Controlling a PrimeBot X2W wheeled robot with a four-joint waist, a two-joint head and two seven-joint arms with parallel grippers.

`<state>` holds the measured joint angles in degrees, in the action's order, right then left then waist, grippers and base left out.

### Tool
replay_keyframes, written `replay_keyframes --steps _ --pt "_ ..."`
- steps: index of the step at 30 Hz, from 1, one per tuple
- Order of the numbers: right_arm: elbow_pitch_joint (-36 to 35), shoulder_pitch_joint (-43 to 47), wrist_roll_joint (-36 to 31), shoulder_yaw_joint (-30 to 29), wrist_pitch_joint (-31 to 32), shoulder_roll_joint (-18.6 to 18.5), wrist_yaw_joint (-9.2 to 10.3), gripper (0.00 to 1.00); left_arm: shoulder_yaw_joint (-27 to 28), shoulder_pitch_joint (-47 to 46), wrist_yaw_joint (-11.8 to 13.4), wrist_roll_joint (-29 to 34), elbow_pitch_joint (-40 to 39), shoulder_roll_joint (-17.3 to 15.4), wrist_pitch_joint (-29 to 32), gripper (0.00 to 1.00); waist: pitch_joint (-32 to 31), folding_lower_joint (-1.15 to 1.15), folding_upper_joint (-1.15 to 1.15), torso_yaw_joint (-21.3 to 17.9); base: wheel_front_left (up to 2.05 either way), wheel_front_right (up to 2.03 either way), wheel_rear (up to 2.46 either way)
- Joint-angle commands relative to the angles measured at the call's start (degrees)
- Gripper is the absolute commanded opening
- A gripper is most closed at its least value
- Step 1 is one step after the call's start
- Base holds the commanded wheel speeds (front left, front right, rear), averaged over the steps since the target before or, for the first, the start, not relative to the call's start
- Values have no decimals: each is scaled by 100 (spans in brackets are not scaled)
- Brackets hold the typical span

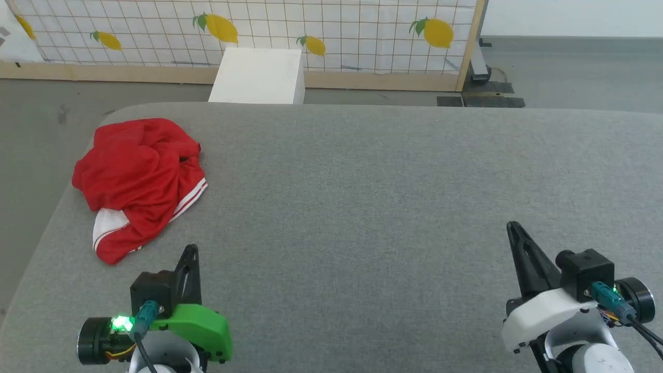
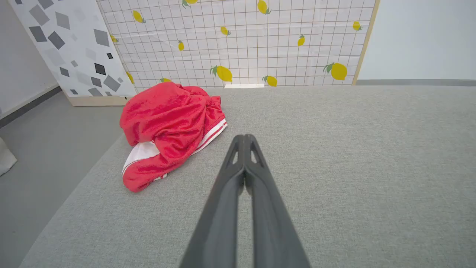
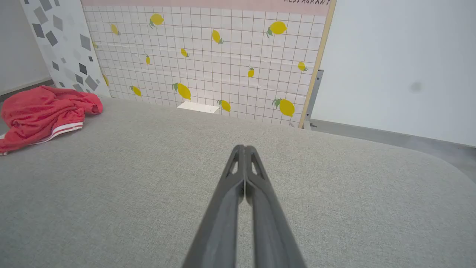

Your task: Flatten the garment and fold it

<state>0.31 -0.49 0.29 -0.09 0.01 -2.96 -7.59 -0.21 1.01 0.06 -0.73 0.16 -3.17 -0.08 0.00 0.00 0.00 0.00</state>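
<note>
The garment lies crumpled in a heap at the far left of the grey table, red with a white sleeve and striped trim showing at its near side. The left wrist view has the garment ahead and left of the fingers; in the right wrist view the garment sits at the far left edge. My left gripper hovers over the table's front, just short of the heap, shut and empty. My right gripper hovers at the front right, also shut and empty, far from the cloth.
The grey table has a rounded left edge close beside the heap. Behind it stand a white box and a lemon-print tiled panel. Grey floor lies to the left.
</note>
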Motion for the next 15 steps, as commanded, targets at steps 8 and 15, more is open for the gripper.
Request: replay_keyframes --steps 8,15 --pt "-31 49 -29 9 -1 8 10 0 21 -101 -6 73 -16 29 8 0 0 0 0 0 0 0 0" --pt "-31 49 -29 9 -1 8 10 0 21 -101 -6 73 -16 29 8 0 0 0 0 0 0 0 0"
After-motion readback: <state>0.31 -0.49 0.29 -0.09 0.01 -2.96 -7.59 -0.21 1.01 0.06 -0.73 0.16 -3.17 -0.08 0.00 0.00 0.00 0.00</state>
